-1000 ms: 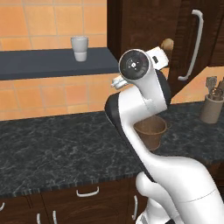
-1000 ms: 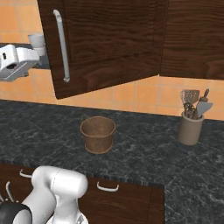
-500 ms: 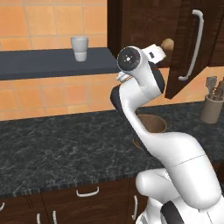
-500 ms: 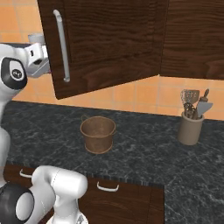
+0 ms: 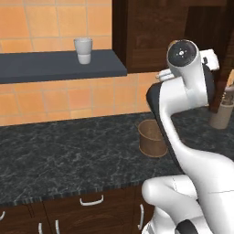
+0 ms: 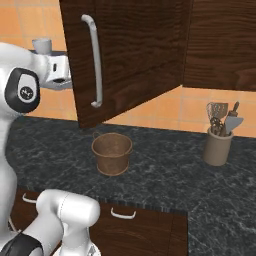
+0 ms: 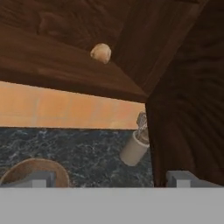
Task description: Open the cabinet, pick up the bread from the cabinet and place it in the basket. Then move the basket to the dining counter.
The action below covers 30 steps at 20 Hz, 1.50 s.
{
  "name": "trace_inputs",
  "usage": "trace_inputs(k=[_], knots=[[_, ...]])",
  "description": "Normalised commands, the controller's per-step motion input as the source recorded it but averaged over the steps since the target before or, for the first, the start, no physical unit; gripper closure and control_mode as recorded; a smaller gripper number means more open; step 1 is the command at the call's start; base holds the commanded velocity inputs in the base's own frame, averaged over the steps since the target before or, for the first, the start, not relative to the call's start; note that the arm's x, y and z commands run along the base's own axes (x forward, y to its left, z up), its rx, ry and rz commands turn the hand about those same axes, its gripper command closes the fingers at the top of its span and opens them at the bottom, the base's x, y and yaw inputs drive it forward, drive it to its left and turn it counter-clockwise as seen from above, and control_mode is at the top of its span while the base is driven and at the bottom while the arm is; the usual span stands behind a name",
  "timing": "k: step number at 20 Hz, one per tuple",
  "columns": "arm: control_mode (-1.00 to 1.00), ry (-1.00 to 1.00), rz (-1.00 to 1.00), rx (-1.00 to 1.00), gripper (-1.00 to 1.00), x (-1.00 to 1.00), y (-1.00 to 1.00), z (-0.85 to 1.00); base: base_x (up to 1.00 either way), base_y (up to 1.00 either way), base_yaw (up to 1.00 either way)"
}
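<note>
Cabinet (image 6: 135, 50) door stood swung open, its silver bar handle (image 6: 95, 60) facing the right base camera. Gripper (image 7: 111, 178) was raised in front of the opening, jaws apart and empty, fingertips (image 7: 41, 178) showing wide at the bottom of the hand view.

Bread (image 7: 101, 53) sat inside the cabinet on the shelf floor, toward its back, well apart from the gripper. Small pale roundish roll; judged light, soft and a bit crushable, matte crust so not slippery. Best hold would be across its middle with a gentle squeeze. Rounded shape might roll if nudged, so approach straight on.

Basket (image 6: 112, 153) stood upright on the black worktop (image 6: 165, 175), below the open door's lower corner and toward the back. It looked empty. Stiff-looking, tapered, with a rim; likely light, rim or wall the place to grab later.

Beige utensil holder (image 6: 218, 146) stood toward the worktop's right back. A pale cup (image 5: 83, 50) sat on a dark wall shelf (image 5: 59, 66) near that shelf's right end. Orange tiled backsplash behind, dark drawers (image 5: 91, 208) with small curved handles under the worktop's front edge.

Opening looked done; bread pickup not yet done.
</note>
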Motion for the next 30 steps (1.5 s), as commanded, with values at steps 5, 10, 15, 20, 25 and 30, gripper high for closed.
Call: trace_inputs(k=[5,10,15,20,25,30], knots=[[-1.00,-0.08,-0.27,0.15,-1.00,-0.53,-1.00,0.27,0.00,0.00,0.00],[-1.00,-0.09,-0.23,0.13,-1.00,-0.37,-1.00,0.29,0.00,0.00,0.00],[-1.00,-0.08,-0.18,0.11,-1.00,-0.18,-0.91,0.05,0.00,0.00,0.00],[-1.00,-0.06,-0.09,0.13,-1.00,-0.11,-0.23,0.00,0.00,0.00,0.00],[-1.00,-0.02,0.09,0.04,-1.00,0.15,0.95,0.13,0.00,0.00,0.00],[-1.00,-0.06,0.28,0.08,-1.00,0.90,0.26,0.01,0.00,0.00,0.00]])
